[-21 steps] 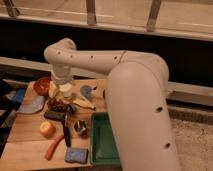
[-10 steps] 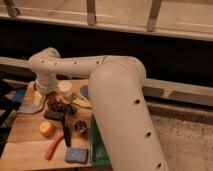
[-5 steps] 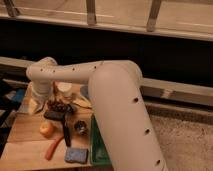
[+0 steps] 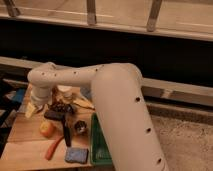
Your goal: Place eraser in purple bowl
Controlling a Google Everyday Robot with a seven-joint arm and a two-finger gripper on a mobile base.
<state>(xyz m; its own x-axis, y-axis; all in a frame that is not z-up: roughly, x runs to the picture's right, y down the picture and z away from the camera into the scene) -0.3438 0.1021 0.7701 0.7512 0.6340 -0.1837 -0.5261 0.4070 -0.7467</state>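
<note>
**Gripper low at the table's left end, eraser lying beside it**

The gripper (image 4: 34, 109) hangs at the end of the white arm (image 4: 75, 77), low over the left end of the wooden table (image 4: 20, 142). Whether it is open or closed cannot be told, and nothing can be seen in its hold.

Containers first. A white cup (image 4: 64, 91) stands behind the gripper and to its right in view; what it holds does not show. A small dark round tin (image 4: 80, 126) sits further right and nearer the camera. Beyond that, only a narrow strip of the green tray (image 4: 99, 145) shows beside the arm's thick link, so its contents cannot be read. The purple bowl cannot be made out, as the forearm covers the back-left corner.

The eraser (image 4: 52, 115) lies flat on the wood just to the right of the gripper, in front of a dark brown heap (image 4: 61, 106).

In front of the eraser lies an orange fruit (image 4: 47, 129), with a black-handled tool (image 4: 66, 132) beside it. Near the table's front edge lie a red-orange carrot-like piece (image 4: 52, 147) and a blue sponge (image 4: 76, 155).

Bare wood lies in front of the gripper and to its left, running to the table's left edge, which is close by. To the right, the things stand crowded together.
</note>
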